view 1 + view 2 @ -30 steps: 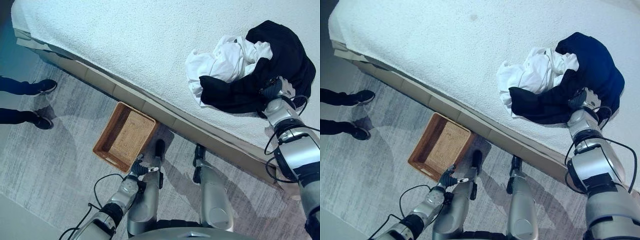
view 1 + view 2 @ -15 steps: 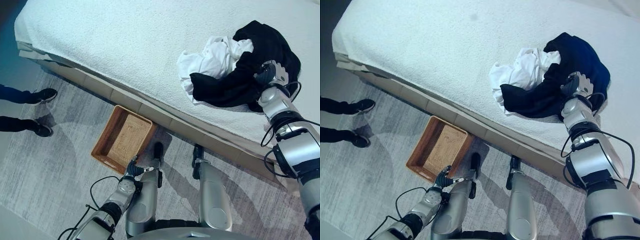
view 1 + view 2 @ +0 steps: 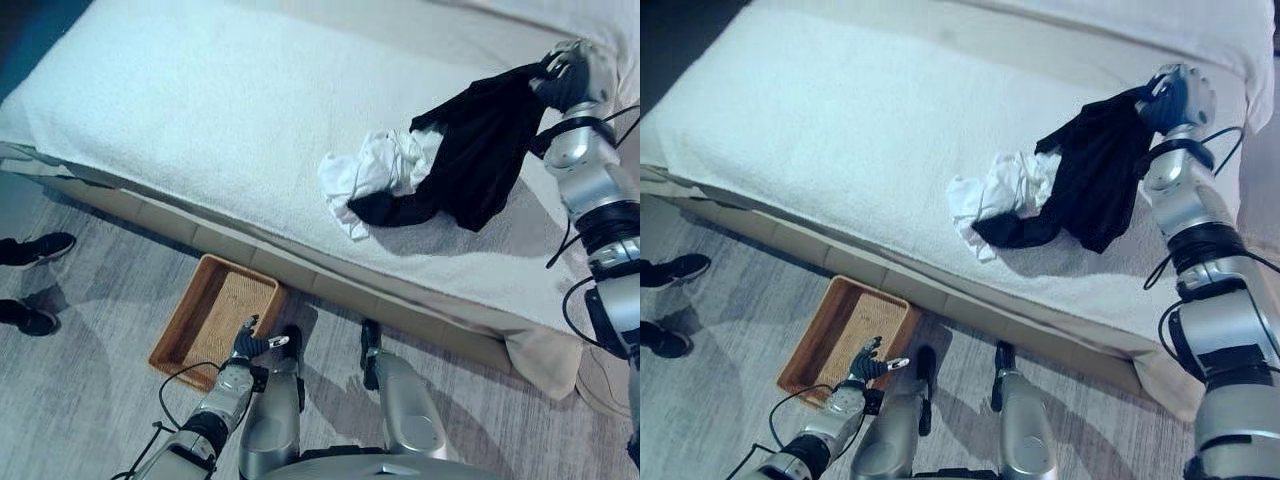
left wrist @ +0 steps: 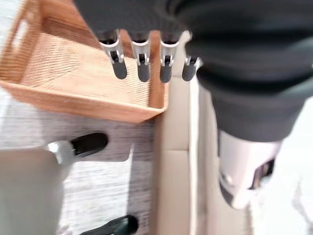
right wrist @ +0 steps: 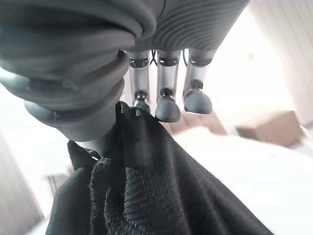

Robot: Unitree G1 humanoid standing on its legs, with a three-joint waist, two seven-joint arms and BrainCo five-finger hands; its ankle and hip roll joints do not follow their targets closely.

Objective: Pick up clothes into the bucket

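Observation:
A black garment [image 3: 480,150] hangs stretched from my right hand [image 3: 565,75], which is raised above the far right of the bed and shut on the cloth's upper edge. In the right wrist view the black cloth [image 5: 146,186] is pinched between thumb and fingers [image 5: 167,107]. Its lower end still lies on the bed against a crumpled white garment [image 3: 375,170]. A brown wicker basket [image 3: 178,307] sits on the floor beside the bed. My left hand [image 3: 245,345] hovers low at the basket's near corner, fingers [image 4: 142,63] straight and holding nothing.
The white-covered bed [image 3: 200,130] stretches across the view with its beige upholstered base along the floor. A person's dark shoes [image 3: 40,248] stand on the grey carpet at the far left.
My right hand has risen and pulled the black garment up, stretching it away from the white one. The camera has shifted. My left hand stays by the basket.

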